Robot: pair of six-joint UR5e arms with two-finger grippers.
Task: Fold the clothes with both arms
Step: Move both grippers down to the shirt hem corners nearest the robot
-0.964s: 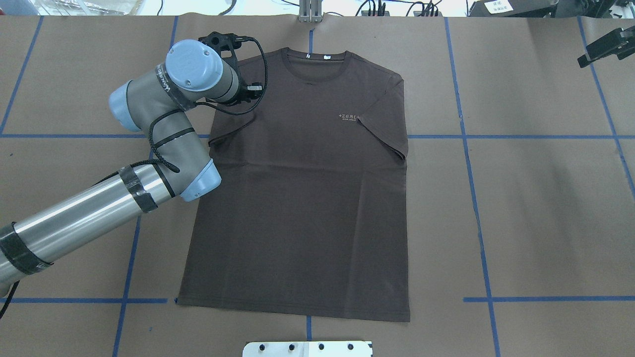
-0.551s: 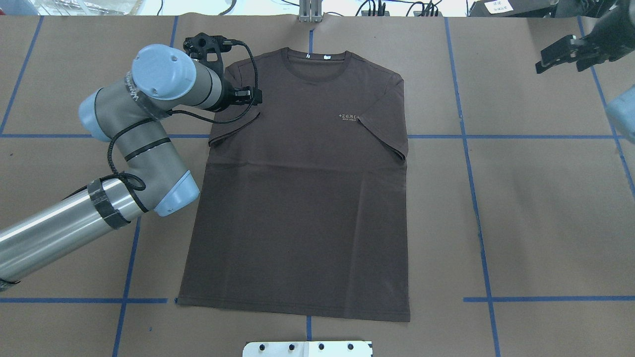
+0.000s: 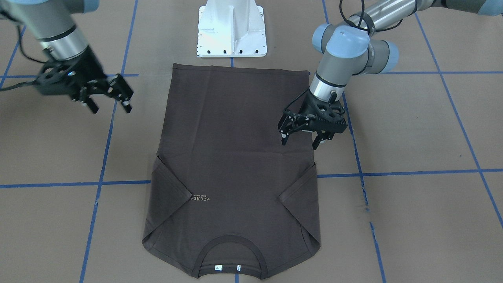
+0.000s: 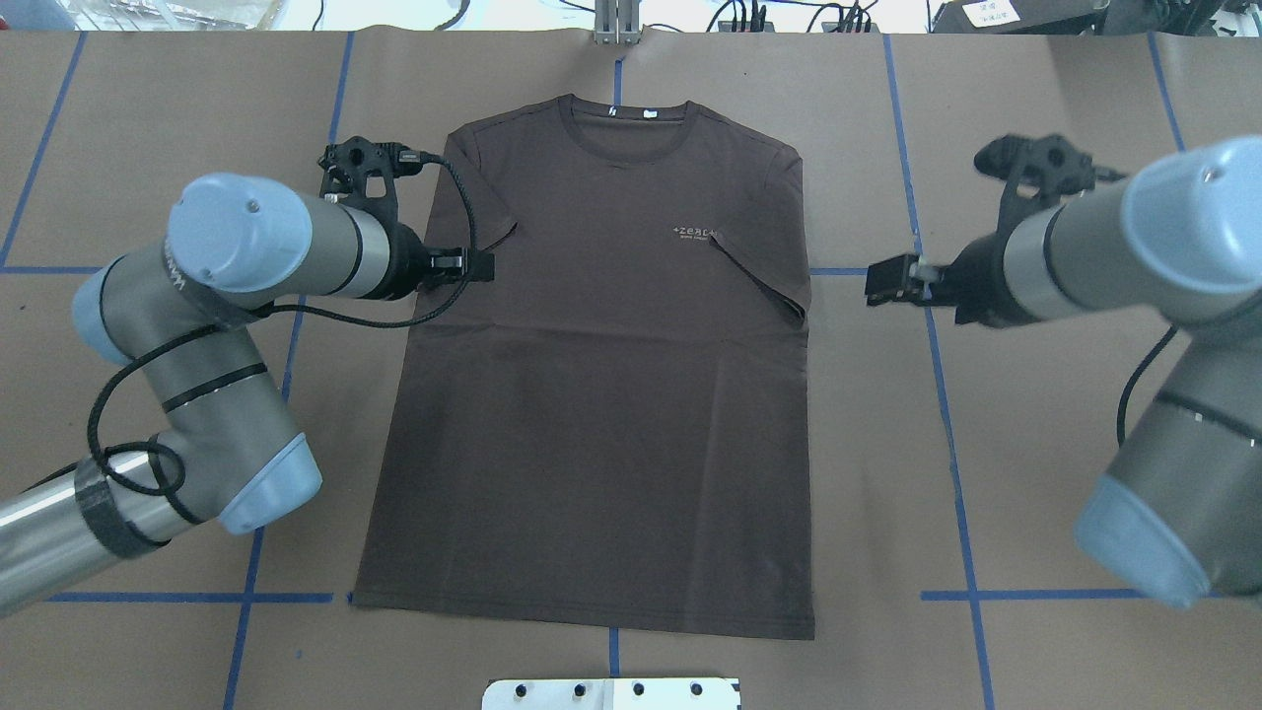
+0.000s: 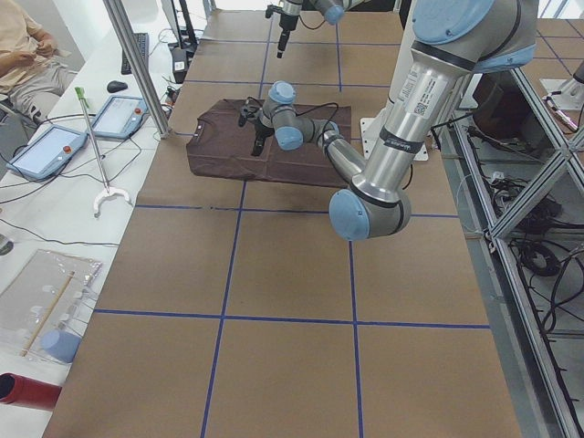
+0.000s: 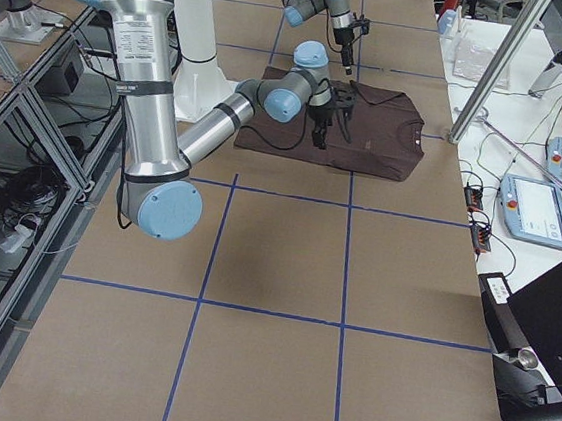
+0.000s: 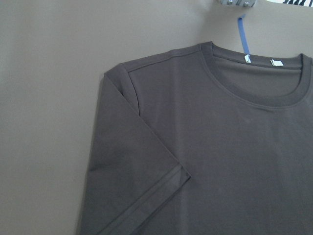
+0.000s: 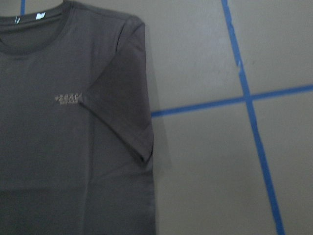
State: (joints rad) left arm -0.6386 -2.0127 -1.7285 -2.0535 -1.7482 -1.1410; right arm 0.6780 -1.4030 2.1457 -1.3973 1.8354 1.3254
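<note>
Jaws wide and empty, the left black two-finger gripper [image 3: 299, 140] hung over the side edge of the dark brown short-sleeved T-shirt [image 3: 232, 157] lying flat on brown table paper [image 3: 412, 129] crossed by blue tape lines [image 3: 393, 173], hem near the white bolted pedestal [image 3: 232, 27]; the right black gripper [image 3: 111, 105], equally wide, stood clear of the cloth.

Left hand [image 3: 299, 142] is backing off the T-shirt [image 4: 601, 394] shoulder and now sits over the T-shirt's side edge, just hem-side of the sleeve. Right hand [image 3: 111, 107] swings in from far out and now hovers near the T-shirt's opposite side, off the cloth.
</note>
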